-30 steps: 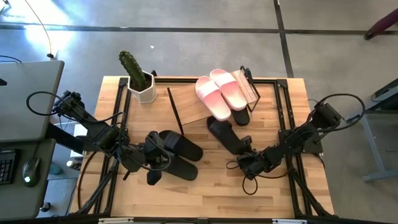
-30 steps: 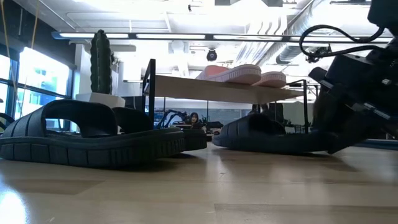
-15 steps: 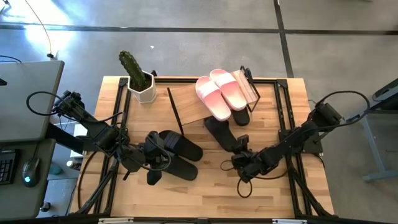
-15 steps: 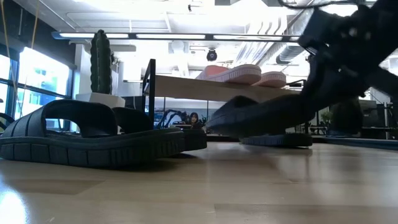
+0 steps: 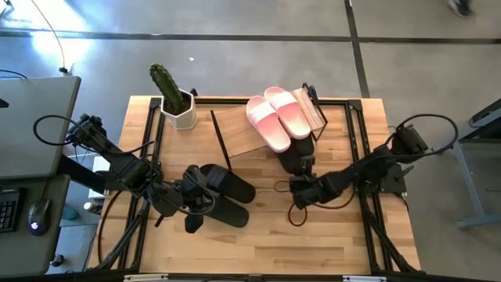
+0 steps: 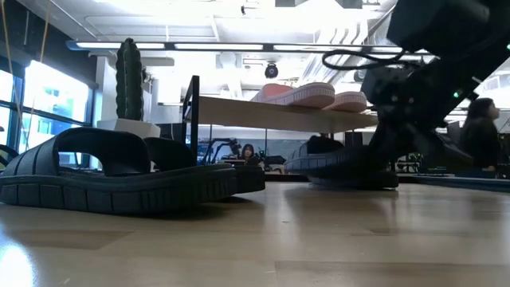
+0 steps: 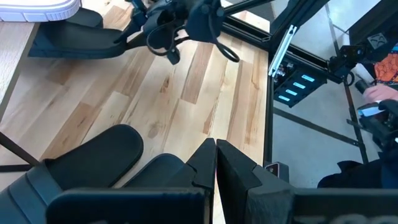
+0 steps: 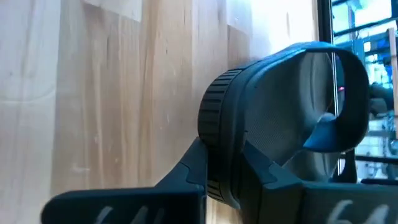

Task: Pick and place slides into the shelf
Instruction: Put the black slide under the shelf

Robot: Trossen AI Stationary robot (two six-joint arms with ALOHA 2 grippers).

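Black slides (image 5: 223,192) lie left of the shelf (image 5: 270,129), and my left gripper (image 5: 194,205) rests by them, fingers together. Pink slides (image 5: 278,117) sit on the shelf. My right gripper (image 5: 301,188) is clamped on a black slide (image 8: 280,124) just before the shelf.

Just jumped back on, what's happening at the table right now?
The right pincer is shut on the heel of a black slide, pushing it toe first under the shelf, beside its mate already lying there. The pink pair sits on top of the shelf. The left pincer is shut and rests at the other black pair, which lies out on the table.
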